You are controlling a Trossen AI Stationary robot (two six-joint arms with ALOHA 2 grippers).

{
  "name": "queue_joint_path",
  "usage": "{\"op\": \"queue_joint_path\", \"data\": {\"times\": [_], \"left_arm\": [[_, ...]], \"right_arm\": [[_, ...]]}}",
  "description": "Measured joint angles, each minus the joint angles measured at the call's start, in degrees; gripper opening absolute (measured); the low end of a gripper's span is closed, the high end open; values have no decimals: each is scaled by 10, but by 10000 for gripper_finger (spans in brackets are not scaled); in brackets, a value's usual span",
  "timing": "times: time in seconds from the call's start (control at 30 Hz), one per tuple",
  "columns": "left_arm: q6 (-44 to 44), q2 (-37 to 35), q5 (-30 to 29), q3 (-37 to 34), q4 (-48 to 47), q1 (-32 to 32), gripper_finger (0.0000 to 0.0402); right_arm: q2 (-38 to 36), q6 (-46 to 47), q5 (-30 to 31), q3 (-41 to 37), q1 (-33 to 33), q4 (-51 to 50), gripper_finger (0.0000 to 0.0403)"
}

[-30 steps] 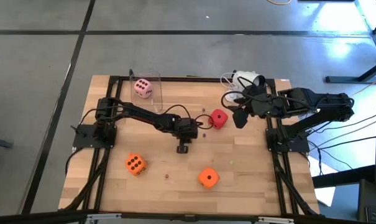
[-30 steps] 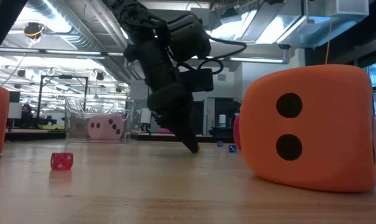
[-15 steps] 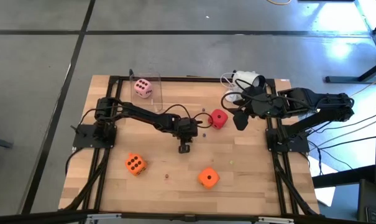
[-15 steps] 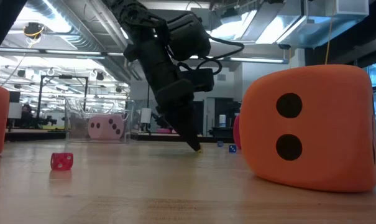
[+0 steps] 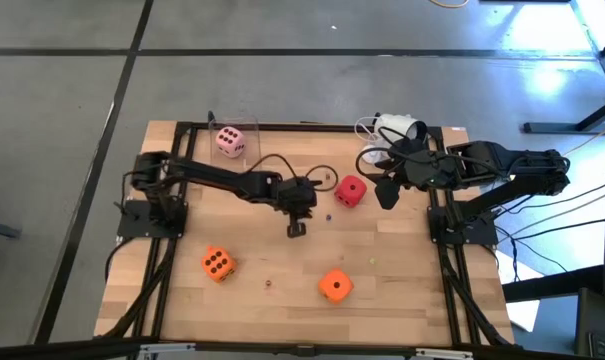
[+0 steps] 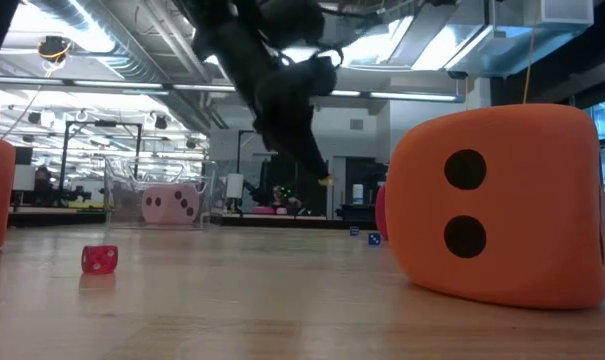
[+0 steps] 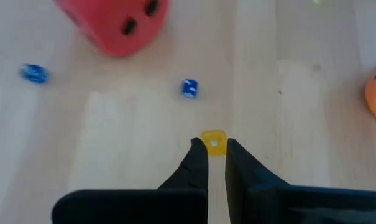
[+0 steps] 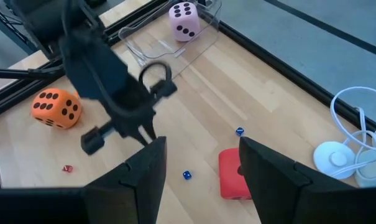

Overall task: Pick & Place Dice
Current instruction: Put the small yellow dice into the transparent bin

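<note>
My left gripper (image 5: 296,230) hangs over the middle of the table, shut on a tiny yellow die (image 7: 214,142). Large soft dice sit flat on the wood: a red one (image 5: 351,190) just right of that gripper, two orange ones (image 5: 217,263) (image 5: 334,285) nearer the front edge, and a pale pink one (image 5: 229,140) inside a clear container (image 5: 250,148) at the far edge. My right gripper (image 5: 386,192) waits open, high above the table's right side, near the red die. My left gripper pinches the yellow die's two opposite faces (image 7: 214,147) between its two fingers, only at their free ends (image 6: 322,178). The fingers slant down toward the table. The die hangs lifted clear of the wood.
Two tiny blue dice (image 7: 189,88) (image 7: 34,73) lie near the red die, and a tiny red one (image 6: 99,259) lies between the orange dice. White devices with cables (image 5: 387,135) sit at the far right corner. Black frame rails edge the table.
My left gripper has risen from the tabletop, shifting slightly toward the far edge, and has carried the yellow die up with it, so the die now hangs clear of the wood.
</note>
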Motion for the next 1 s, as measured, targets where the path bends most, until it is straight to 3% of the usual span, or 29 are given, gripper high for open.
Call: {"op": "queue_joint_path", "data": {"times": [0.53,0.8,1.0], "left_arm": [[-5,-180,-92,-6,-154,107,2],[-71,-307,-129,-102,-171,199,2],[-127,-352,-126,-183,-177,263,2]], "right_arm": [[0,2,1,0,0,0,201],[0,3,1,0,0,0,201],[0,3,1,0,0,0,201]]}}
